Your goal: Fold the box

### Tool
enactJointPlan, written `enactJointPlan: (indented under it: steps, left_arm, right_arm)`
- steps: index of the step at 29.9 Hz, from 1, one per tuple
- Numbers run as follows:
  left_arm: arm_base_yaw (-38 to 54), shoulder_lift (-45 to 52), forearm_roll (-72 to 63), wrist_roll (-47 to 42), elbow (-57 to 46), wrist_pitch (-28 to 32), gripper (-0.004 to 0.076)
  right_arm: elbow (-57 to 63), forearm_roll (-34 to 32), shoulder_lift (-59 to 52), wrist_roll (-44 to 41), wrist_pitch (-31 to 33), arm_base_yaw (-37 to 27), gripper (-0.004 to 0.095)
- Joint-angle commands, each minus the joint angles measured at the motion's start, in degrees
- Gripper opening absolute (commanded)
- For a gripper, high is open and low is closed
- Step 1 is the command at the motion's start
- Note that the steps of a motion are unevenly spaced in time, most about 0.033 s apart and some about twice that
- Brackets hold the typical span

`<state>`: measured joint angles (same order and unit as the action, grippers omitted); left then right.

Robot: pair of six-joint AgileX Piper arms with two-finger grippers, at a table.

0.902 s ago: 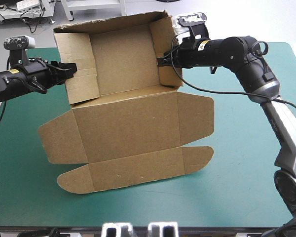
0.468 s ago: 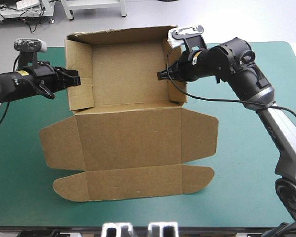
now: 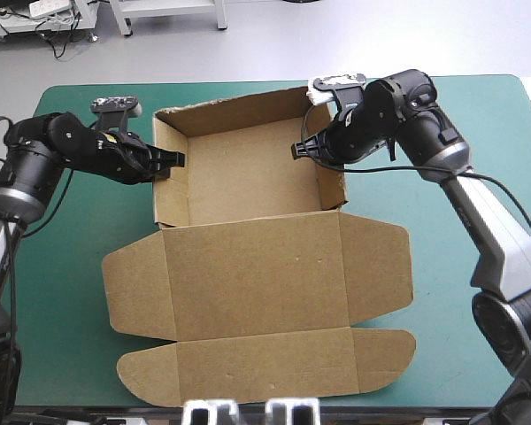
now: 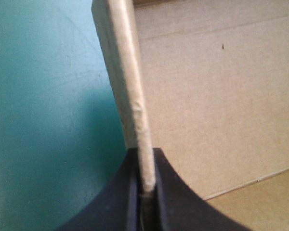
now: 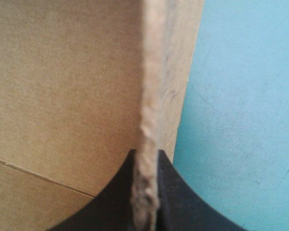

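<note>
- One brown box (image 3: 252, 266) lies on the counter (image 3: 460, 292), which has a teal-green cover. Two hands are at the box, one on each side.
- The box stands as an open tray (image 3: 248, 173) toward the counter's far edge. Its lid (image 3: 257, 270) lies flat on the near side, with two side flaps and one long front flap with rounded ends.
- The left hand (image 3: 173, 159) reaches in from the counter's left and pinches the top edge of the tray's left wall (image 3: 170, 190). Its two black fingers are all but pressed together on the board.
- In the left wrist view, the wall's pale edge runs straight ahead from between the fingers of that hand (image 4: 145, 166). The cover (image 4: 38, 120) is on its outer side and the inside of the box (image 4: 216, 96) on the other.
- The right hand (image 3: 299, 149) reaches in from the counter's right and pinches the top edge of the tray's right wall (image 3: 329, 181) in the same way.
- In the right wrist view, the board edge rises from between the nearly joined fingers of that hand (image 5: 145, 159). The box's inner face (image 5: 67, 86) is on one side and the cover (image 5: 241, 120) on the other.
</note>
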<state>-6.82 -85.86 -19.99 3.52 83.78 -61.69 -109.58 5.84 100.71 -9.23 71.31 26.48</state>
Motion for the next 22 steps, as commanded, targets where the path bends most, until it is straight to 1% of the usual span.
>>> enactJointPlan:
  steps: [1, 5, 8, 11, 14, 17, 22]
  left_arm:
    - [-0.6, -1.9, -1.7, -3.5, 2.0, 1.4, -0.0010]
    - [-0.9, -6.8, -1.6, -4.8, 2.1, -1.1, -0.0010]
    - [-2.3, -9.2, 0.2, -5.2, 2.3, -1.3, -0.0010]
    - [-5.1, -11.2, 6.6, -8.3, 3.8, -1.3, -0.0010]
    - [-8.3, -14.1, 13.3, -12.6, 6.8, -3.5, -0.0010]
    - [-9.9, -17.2, 14.8, -14.2, 10.4, -5.4, -0.0010]
    - [-10.3, -21.6, 14.9, -15.1, 15.8, -9.8, -0.0010]
  right_arm:
    - [-1.6, 4.9, 1.8, 1.8, 0.7, -1.2, -0.0005]
    - [-1.6, 6.9, 7.8, 2.1, 0.6, -1.2, -0.0005]
    - [-1.6, 8.0, 11.6, 2.9, 0.6, -1.2, -0.0005]
    - [-1.7, 8.7, 14.8, 3.1, -0.1, -1.2, -0.0005]
    - [-1.7, 9.7, 16.8, 3.3, -1.1, -1.2, -0.0005]
    - [-1.7, 9.1, 17.4, 5.5, -2.3, -1.2, -0.0005]
    - [-1.9, 5.2, 17.4, 8.3, -2.6, -1.1, 0.0003]
